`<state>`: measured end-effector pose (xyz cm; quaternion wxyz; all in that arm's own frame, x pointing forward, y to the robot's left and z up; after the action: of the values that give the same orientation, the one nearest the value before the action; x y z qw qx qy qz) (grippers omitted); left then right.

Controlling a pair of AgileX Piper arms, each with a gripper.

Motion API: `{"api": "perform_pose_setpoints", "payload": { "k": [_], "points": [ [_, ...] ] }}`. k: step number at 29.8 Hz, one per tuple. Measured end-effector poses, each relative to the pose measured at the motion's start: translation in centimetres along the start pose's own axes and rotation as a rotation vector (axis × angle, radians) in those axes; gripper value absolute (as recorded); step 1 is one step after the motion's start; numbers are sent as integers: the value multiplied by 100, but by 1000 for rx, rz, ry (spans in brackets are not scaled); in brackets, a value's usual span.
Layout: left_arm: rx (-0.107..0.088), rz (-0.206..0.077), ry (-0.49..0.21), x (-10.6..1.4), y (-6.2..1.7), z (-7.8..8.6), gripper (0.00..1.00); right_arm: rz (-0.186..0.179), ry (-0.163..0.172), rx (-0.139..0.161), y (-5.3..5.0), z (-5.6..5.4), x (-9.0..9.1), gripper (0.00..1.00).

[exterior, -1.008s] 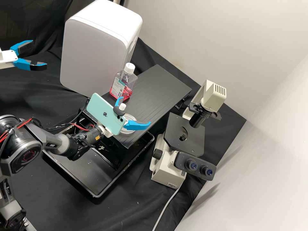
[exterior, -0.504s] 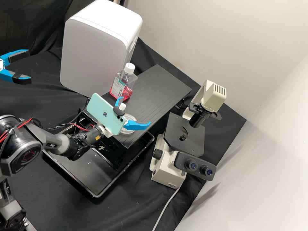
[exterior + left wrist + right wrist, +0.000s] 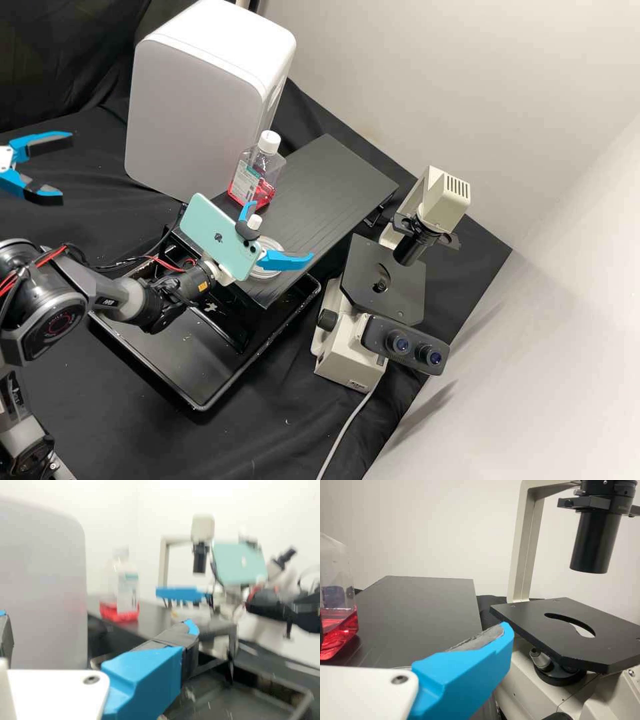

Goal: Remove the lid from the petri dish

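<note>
Above the petri dish (image 3: 270, 248), the right gripper (image 3: 270, 235) has its fingers apart; contact cannot be told. Dish: clear, round, shallow, on the near end of the raised black platform (image 3: 320, 193). Far left: left gripper (image 3: 63, 165), fingers apart, empty.

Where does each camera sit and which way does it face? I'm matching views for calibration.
High view: fixed off the robot, looking forward and down on the bench; shows right gripper at the petri dish, left gripper aside.
Left wrist view: on the left arm, facing the flask; its own blue finger shows.
Right wrist view: low over the platform, facing the microscope; its own finger shows.
Shared: flask and microscope, in all three.
</note>
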<state>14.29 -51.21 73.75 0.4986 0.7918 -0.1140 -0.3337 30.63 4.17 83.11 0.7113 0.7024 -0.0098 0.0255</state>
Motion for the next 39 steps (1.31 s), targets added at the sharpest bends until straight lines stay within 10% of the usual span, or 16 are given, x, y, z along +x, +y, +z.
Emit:
{"api": "perform_pose_setpoints", "payload": {
  "k": [12, 17, 39],
  "points": [
    [63, -137, 20, 65, -248, -46, 100, 0, 0, 0, 0, 0, 0, 100],
    [102, -141, 31, 79, -253, -75, 100, 0, 0, 0, 0, 0, 0, 100],
    [145, -125, 1, 299, -120, -310, 100, 0, 0, 0, 0, 0, 0, 100]
  ]
}}
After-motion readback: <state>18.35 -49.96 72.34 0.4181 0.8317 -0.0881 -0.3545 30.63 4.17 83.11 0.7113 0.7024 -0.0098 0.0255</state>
